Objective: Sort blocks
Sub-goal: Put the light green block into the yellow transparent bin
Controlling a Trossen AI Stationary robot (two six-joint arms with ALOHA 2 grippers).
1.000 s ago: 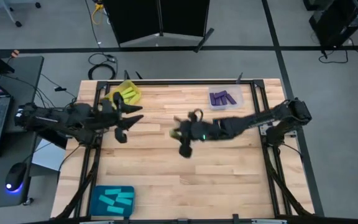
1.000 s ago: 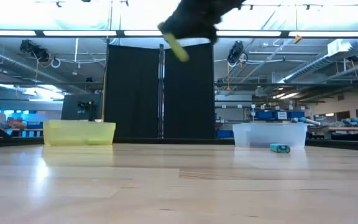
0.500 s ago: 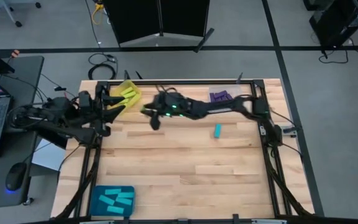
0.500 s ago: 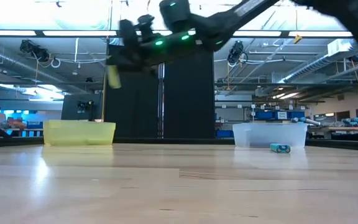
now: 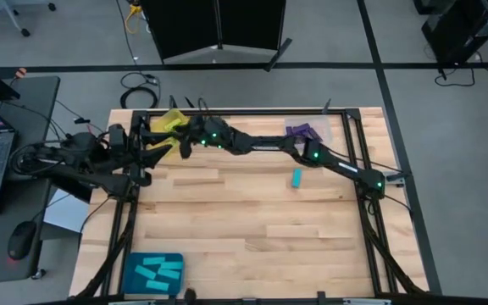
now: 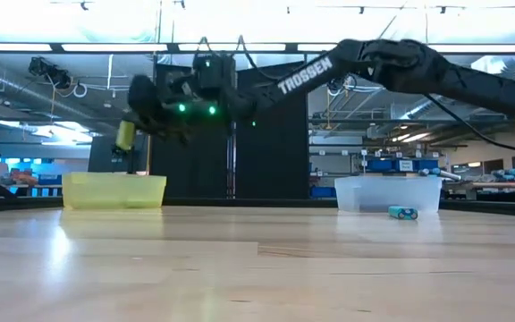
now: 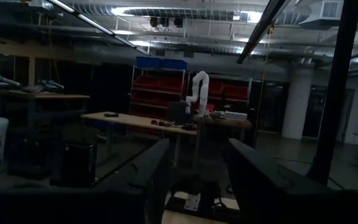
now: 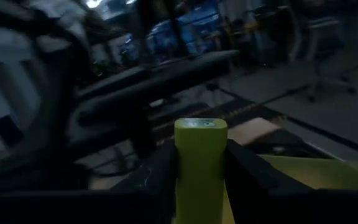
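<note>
My right gripper (image 6: 130, 125) reaches across to the table's far left corner and is shut on a yellow-green block (image 6: 125, 134), which hangs above the yellow tray (image 6: 114, 191). In the high view that gripper (image 5: 180, 141) is at the yellow tray (image 5: 169, 120), which holds more yellow-green blocks. One cyan block (image 5: 296, 178) lies flat on the table and also shows in the low view as the cyan block (image 6: 402, 213). My left gripper (image 5: 155, 153) waits open at the table's left edge, beside the yellow tray. My right gripper pinches the yellow-green block (image 8: 201, 163) between its two fingers (image 8: 157, 177), one on each long side. The arm comes roughly level from the table's right. The block stands upright in the hold, lifted clear above the yellow tray, with its top end (image 8: 201, 126) showing above the fingers.
A clear tray (image 5: 307, 133) with dark purple blocks sits at the far edge, right of middle. A teal tray (image 5: 153, 273) with cyan blocks is at the near left corner. The stretched right arm (image 5: 265, 146) spans the far part of the table. The middle shows bare wood.
My right gripper has carried the yellow-green block from above the table's middle toward the far left, to above the yellow tray, staying shut on it. My left gripper has drawn back a little toward the table's left edge. The cyan block has stayed in place.
</note>
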